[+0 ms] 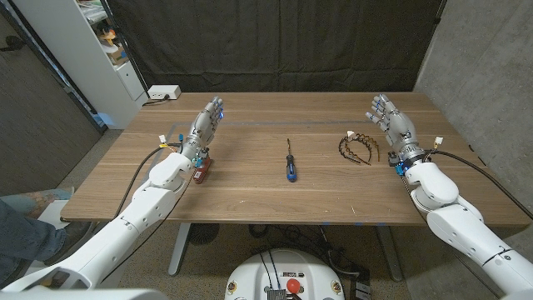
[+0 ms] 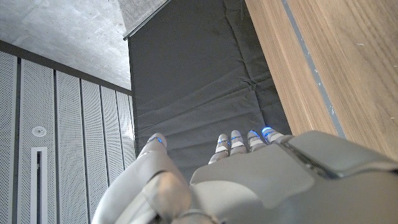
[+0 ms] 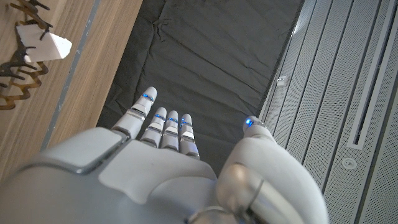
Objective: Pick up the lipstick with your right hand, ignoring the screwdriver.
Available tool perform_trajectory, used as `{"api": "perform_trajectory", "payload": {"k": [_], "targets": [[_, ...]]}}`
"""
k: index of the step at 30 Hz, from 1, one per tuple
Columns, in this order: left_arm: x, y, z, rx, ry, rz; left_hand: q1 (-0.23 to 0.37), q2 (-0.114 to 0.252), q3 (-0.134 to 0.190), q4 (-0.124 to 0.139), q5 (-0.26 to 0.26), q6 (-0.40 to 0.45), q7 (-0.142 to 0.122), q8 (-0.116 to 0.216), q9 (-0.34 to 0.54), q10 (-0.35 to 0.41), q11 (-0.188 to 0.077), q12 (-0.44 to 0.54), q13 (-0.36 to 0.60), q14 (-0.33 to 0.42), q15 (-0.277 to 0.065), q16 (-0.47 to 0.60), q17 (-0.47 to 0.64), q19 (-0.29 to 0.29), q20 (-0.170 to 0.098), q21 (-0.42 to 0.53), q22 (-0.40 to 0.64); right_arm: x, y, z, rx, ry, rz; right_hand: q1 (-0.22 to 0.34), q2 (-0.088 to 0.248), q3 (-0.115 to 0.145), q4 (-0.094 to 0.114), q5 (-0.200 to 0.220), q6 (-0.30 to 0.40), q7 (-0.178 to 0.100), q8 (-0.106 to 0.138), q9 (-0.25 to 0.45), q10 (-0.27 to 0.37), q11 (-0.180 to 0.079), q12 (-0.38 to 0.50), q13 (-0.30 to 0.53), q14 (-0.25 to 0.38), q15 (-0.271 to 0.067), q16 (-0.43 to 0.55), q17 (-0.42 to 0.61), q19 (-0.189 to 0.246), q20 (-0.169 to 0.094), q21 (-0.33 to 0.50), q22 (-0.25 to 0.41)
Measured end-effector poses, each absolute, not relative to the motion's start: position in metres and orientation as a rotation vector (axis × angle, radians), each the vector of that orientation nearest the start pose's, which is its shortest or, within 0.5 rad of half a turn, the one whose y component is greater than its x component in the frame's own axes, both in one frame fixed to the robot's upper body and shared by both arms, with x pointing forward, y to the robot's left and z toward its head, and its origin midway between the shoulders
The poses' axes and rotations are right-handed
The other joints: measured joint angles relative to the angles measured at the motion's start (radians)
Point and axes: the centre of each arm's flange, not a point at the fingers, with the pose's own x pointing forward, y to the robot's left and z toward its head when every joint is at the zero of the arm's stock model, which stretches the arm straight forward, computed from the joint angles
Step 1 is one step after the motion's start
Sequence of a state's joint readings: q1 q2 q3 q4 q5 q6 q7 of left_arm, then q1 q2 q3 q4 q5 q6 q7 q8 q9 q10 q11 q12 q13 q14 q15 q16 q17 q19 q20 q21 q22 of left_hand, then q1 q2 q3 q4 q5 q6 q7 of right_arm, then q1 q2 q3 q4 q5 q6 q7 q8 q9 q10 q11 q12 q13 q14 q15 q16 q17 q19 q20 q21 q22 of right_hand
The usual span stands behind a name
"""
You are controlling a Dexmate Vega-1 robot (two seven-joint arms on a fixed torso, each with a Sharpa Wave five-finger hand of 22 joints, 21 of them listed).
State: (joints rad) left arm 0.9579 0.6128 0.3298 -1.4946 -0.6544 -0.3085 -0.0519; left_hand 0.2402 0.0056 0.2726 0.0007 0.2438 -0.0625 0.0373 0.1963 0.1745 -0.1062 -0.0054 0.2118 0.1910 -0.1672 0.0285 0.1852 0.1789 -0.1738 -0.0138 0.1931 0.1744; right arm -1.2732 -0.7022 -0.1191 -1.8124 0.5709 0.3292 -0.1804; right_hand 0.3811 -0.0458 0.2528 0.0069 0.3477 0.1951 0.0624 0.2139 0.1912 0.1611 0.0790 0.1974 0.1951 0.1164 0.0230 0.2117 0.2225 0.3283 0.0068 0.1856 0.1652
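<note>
Left hand stands on the left side of the wooden table, fingers straight and apart, holding nothing. Just beside its wrist, toward the near edge, there's a small dark red thing. I'd guess that's the lipstick, but it's too small to be sure. Mid-table is the screwdriver, blue handle toward the robot. Right of that, some dark wavy headbands with a white tag. Right hand stands just beyond them, fingers spread, empty.

If that red thing is the target, the right arm has a long reach across. I'd pass on the near side of the screwdriver so nothing gets knocked, and come in clear of the left arm.

No containers on the table, as far as I can see.
</note>
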Motion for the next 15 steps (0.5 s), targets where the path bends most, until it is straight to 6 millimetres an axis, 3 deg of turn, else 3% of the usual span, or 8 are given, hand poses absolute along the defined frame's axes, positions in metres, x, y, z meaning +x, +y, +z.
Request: {"api": "perform_trajectory", "payload": {"k": [15], "targets": [[0.6076,0.2927,-0.0197,0.036,-0.66,-0.282,0.004,0.004,-0.001,-0.001,-0.003,0.0,0.0,0.0,0.0,0.0,0.0,0.0,0.0,0.0,0.0,0.0,0.0,0.0,0.0,0.0,0.0,0.5145,-0.3405,-0.0325,-0.052,-0.755,0.062,0.0,0.0,0.0,0.0,0.0,0.0,0.0,0.0,0.0,0.009,-0.002,0.0,0.0,0.005,-0.005,0.0,-0.004,0.002,-0.002,0.0,0.0]]}}
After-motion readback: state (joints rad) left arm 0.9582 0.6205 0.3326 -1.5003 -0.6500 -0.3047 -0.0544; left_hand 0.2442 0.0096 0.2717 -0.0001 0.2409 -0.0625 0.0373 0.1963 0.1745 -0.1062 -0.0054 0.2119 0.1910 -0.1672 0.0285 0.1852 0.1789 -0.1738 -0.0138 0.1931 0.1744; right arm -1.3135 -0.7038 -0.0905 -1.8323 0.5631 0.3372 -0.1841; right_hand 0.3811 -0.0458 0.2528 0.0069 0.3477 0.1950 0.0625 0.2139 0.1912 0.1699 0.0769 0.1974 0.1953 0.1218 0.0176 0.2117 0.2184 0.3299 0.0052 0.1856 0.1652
